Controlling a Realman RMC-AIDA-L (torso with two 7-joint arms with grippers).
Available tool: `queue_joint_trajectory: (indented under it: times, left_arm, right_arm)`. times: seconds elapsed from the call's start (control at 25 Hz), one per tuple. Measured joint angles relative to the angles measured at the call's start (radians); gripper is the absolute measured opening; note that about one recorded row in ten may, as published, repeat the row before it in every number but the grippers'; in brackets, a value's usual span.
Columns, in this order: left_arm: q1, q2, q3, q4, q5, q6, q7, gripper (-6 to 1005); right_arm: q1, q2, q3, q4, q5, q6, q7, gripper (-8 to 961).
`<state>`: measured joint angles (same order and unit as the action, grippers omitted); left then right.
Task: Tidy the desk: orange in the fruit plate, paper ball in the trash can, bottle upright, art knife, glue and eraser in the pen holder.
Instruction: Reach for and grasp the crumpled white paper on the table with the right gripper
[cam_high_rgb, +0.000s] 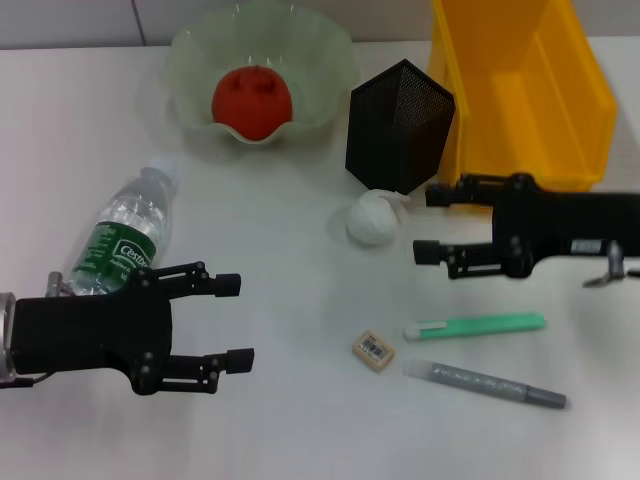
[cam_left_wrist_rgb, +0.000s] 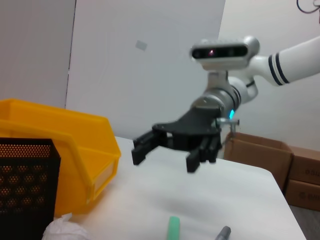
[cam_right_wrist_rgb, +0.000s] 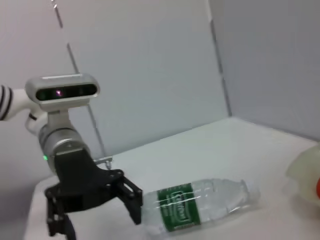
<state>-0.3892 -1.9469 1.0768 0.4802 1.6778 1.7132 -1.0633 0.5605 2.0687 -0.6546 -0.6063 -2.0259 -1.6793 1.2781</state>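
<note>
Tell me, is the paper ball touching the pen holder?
Touching: the head view shows the paper ball pressed against the pen holder base, no gap.

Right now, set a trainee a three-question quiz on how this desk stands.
1. True or false: the orange already sits in the fruit plate.
2. What touches the foot of the pen holder? A) the eraser B) the paper ball C) the bottle
3. Fill in: the bottle lies on its ____, beside the left hand, whose fingers are apart; the right hand, also open, hovers near the trash can.

Key: 1 true; 2 B; 3 side.
</note>
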Motion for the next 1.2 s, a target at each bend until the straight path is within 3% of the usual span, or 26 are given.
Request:
queue_joint_trajectory:
  times: [0.32,0.48,0.76,1.2]
  left_arm:
    - [-0.002,-0.001,-0.009,0.000,0.000,0.003,-0.001,834]
    - [-0.002,-0.001,-0.011,0.000,0.000,0.000,-0.004,834]
    - [-0.004,-0.002,-0.032,0.000,-0.001,-0.001,-0.008,834]
    - [-0.004,-0.005,-0.043,0.000,-0.006,-0.003,-0.010,834]
  right_arm:
    - [0.094,-0.010,-0.182,-0.351,-0.142,-0.112,0.445,803]
    - [0.167,-0.017,-0.261,-0.442,-0.229,-0.154,0.566,803]
    - [0.252,-0.012,-0.369,-0.515,-0.362,-0.133,0.657,803]
    - [0.259,0.014,-0.589,-0.567,-0.425,0.070,0.685,802]
